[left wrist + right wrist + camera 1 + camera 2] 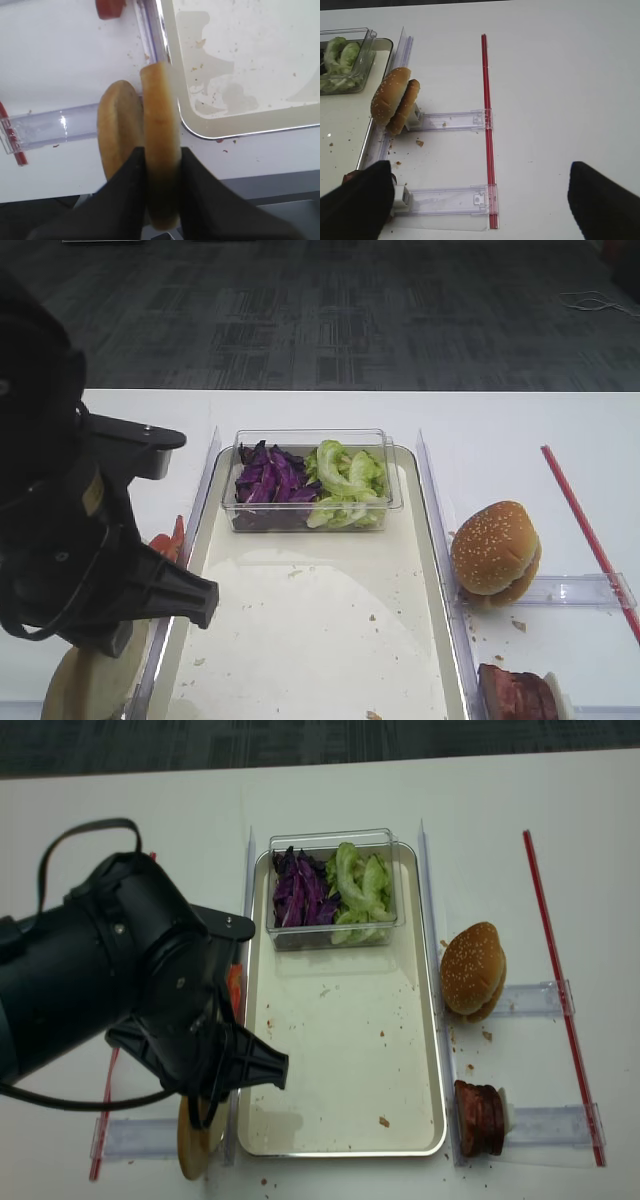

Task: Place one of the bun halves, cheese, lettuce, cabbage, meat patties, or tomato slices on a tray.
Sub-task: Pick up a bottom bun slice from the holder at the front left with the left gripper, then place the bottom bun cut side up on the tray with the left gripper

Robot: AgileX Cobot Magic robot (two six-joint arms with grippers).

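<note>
We see the left gripper [162, 165] pinched tight on one of the bun halves [160, 150], held on edge just outside the tray [240, 127] corner, a second half touching beside it. The right gripper [480, 200] stands spread wide, holding nothing.

Tray [300, 640]: matt cream, silvery metal rim. Box [395, 485]: clear glossy plastic.

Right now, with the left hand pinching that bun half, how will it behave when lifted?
The bun half is pinched on edge between the left hand's fingers and keeps its flat shape, so it probably lifts stiffly. It looks soft and light; squeezing harder may dent it. The second half leans alongside and may topple.
</note>
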